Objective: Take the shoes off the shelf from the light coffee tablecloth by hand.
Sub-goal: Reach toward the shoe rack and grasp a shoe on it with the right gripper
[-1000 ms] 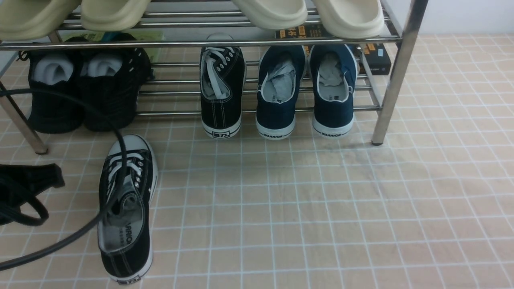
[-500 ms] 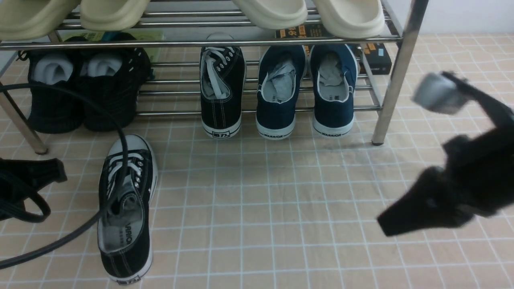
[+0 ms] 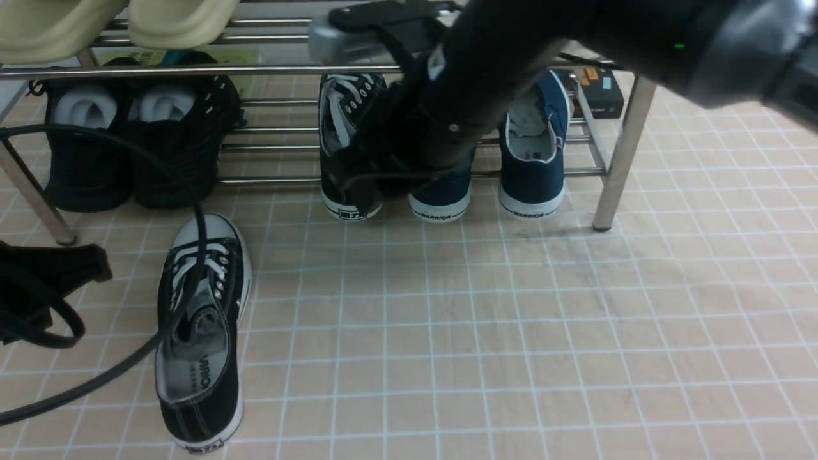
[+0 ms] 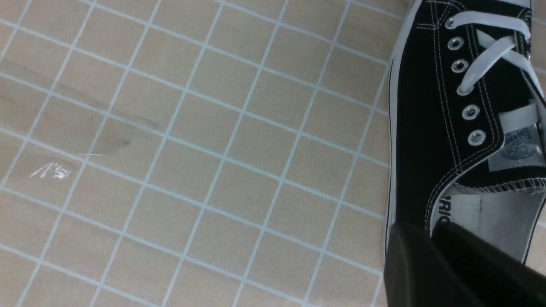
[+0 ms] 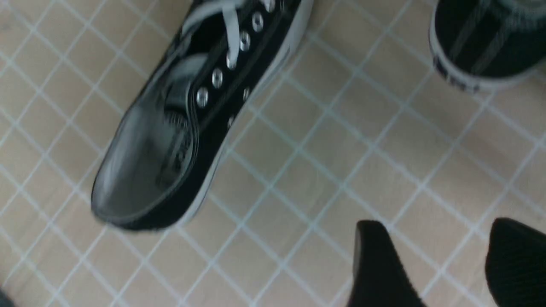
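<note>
One black canvas shoe (image 3: 348,105) with white laces stands heel-out on the lower tier of the chrome shelf (image 3: 192,69). Its mate (image 3: 201,332) lies flat on the light coffee tablecloth (image 3: 511,332) at the front left, also seen as the shoe (image 4: 460,106) and the shoe (image 5: 170,128). My right arm reaches across from the upper right, and my right gripper (image 3: 361,182) sits at the shelf shoe's heel. In the right wrist view the right gripper (image 5: 443,243) stands wide open and empty above the cloth. My left gripper (image 3: 77,271) hangs left of the floor shoe. In its wrist view the left gripper (image 4: 428,232) shows only a narrow gap and holds nothing.
Navy slip-ons (image 3: 533,147) stand right of the shelf shoe, partly behind my right arm. All-black shoes (image 3: 128,147) fill the tier's left end. Cream slippers (image 3: 172,19) rest on the upper tier. A black cable (image 3: 195,223) loops over the floor shoe. The shelf leg (image 3: 623,153) stands at the right.
My right arm swung in from the right and across to the shelf shoe, and its jaws opened wide. The left gripper shifted slightly and its jaws parted a little.
</note>
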